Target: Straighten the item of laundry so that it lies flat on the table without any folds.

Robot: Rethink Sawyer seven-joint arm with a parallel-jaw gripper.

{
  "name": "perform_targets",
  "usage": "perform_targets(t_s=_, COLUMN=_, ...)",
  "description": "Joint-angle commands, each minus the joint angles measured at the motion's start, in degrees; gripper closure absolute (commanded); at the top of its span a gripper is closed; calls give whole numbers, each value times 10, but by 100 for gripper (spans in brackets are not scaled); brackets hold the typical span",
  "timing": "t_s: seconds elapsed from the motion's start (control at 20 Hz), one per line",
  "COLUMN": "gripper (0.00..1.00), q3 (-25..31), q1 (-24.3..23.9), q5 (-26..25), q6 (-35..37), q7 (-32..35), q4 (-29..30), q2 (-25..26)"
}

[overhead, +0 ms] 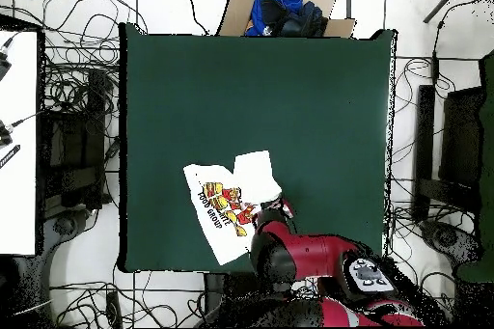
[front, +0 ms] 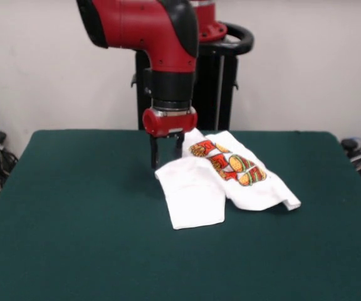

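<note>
The white T-shirt (front: 230,182) lies crumpled on the green table (front: 74,213), right of centre toward the robot's side. Part of its burger and fries print (front: 230,164) faces up. A blank white flap (front: 193,194) is folded over its front left. My gripper (front: 166,158) points straight down at the shirt's far left corner, with its two fingers apart and their tips at the cloth's edge. I cannot see any cloth held between them. In the overhead view the shirt (overhead: 227,211) lies near the table's bottom edge (overhead: 174,269), and the arm covers its right corner and the gripper.
The black pedestal (front: 218,81) stands behind the table. A cardboard box with blue and black cloth (overhead: 285,12) sits beyond the table's far edge. Cables (overhead: 72,84) cover the floor around the table, and a white surface (overhead: 17,142) stands at the left.
</note>
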Motion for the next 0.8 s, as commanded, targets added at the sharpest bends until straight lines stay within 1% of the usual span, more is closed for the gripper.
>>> perform_targets(t_s=0.05, gripper=0, q3=-19, q1=19, q5=13, q6=66, q7=70, q4=-77, q2=35)
perform_targets(t_s=0.3, gripper=0, q3=3, q1=0, q5=-1, q6=57, q7=70, q4=-83, q2=53)
perform_targets(t_s=0.55, gripper=0, q3=9, q1=-5, q5=-7, q6=50, q7=68, q4=-85, q2=46)
perform_targets(t_s=0.65, gripper=0, q3=27, q1=-19, q5=-12, q6=63, q7=64, q4=-81, q2=36)
perform_targets(t_s=0.8, gripper=0, q3=101, q1=-81, q5=-42, q6=75, q7=56, q4=-61, q2=18)
